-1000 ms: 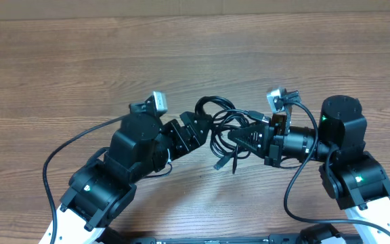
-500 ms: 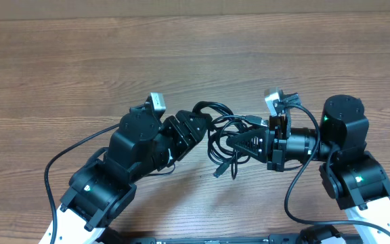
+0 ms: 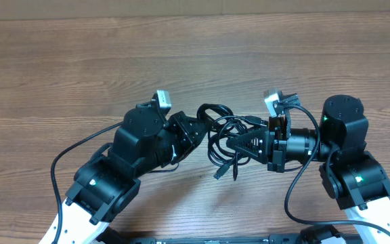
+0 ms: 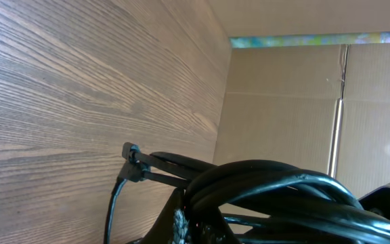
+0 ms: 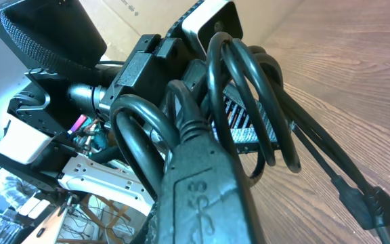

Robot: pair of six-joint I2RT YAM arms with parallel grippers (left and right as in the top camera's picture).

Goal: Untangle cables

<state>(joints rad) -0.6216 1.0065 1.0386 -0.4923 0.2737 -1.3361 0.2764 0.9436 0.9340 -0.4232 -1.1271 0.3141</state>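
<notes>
Cables (image 3: pixel 221 132) in a knotted black bundle hang in the air over mid-table, about halfway between the left and right edges and nearer the robot's edge than the far one, right between the two arms. Left fingers (image 3: pixel 193 129) come in from the left side and are closed tight, pinched onto the loops at the bundle's left. Right fingers (image 3: pixel 244 144) reach in from the opposite side, also fully closed, buried in the bundle's right half. So both are gripping the same tangle, close together across it!

Overhead, one loop arches out toward the far edge, and two loose ends (image 3: pixel 221 171) trail down toward the near edge over the wood-grain table (image 3: pixel 181 54).

On the left wrist view, thick glossy loops (image 4: pixel 269 183) fill the lower frame, and one thin strand runs out to a small plug (image 4: pixel 133 154) above the table (image 4: pixel 59 81), with a cardboard wall (image 4: pixel 283 102) behind.

On the right wrist view, loops (image 5: pixel 249 102) crowd the lens, a big USB plug (image 5: pixel 202 196) front and centre, and the table (image 5: pixel 344 68) shows at upper right.
</notes>
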